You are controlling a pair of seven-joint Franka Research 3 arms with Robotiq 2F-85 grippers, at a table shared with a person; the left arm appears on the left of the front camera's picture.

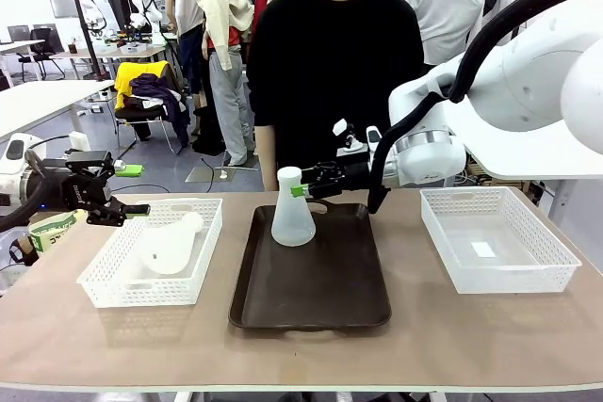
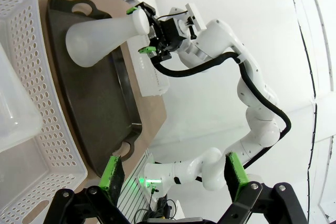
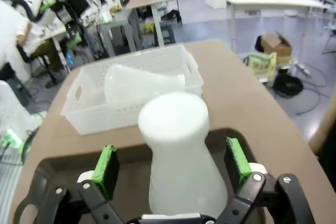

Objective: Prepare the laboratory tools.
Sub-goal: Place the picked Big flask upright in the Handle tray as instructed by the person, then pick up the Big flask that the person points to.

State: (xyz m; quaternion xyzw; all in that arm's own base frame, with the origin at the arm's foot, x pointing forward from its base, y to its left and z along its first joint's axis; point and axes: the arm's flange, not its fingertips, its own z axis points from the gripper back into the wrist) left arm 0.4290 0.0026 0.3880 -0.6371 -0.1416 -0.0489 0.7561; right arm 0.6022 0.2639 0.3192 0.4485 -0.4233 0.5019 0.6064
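1. Upright on the dark tray (image 1: 311,303), toward its far edge: first conical flask (image 1: 291,218), wide base down, neck up.
2. Straddling that neck from the right side: right gripper (image 1: 301,185), fingers spread. Green pads on either side, with a gap to the neck in the right wrist view, so not pinching. Either about to close or just letting go; cannot tell which.
3. Reaching in sideways at neck height, probably for the narrow neck, easier to span than the wide base.
4. On its side in the left basket (image 1: 102,284): second flask (image 1: 171,249), neck toward the far right corner. Judged not yet set out, so roughly half the job left.
5. Hovering just beside that basket's far-left corner: left gripper (image 1: 132,209), fingers spread, nothing between them, pointing across toward the tray. Probably parked close for the lying flask.
6. On the table's right side, well apart from both flasks: right basket (image 1: 528,280).
7. Risk, by judgement: looks light, so a nudge at the neck could tip it. Worth centring the pads before closing.
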